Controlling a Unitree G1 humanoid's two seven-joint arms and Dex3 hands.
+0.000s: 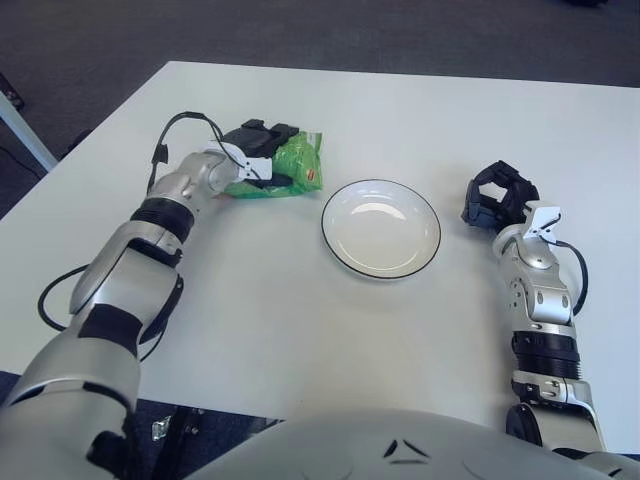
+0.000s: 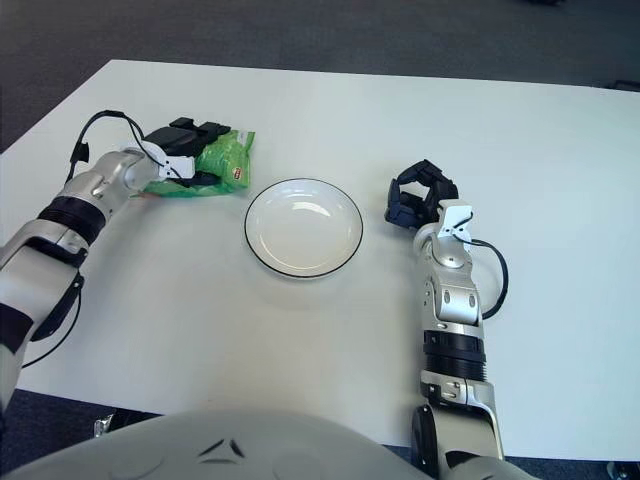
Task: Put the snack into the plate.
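Observation:
A green snack bag (image 1: pixel 294 165) lies on the white table, left of a white plate (image 1: pixel 381 227) with a dark rim. The plate holds nothing. My left hand (image 1: pixel 262 152) is at the bag, its black fingers open around the bag's left part. The bag touches the table. In the right eye view the bag (image 2: pixel 222 160) and the left hand (image 2: pixel 190 152) show the same pose. My right hand (image 1: pixel 497 198) shows to the right of the plate, fingers curled, holding nothing.
The white table (image 1: pixel 300 330) runs wide on all sides of the plate. Its far edge meets dark carpet (image 1: pixel 300 30). A black cable (image 1: pixel 180 125) loops off my left wrist.

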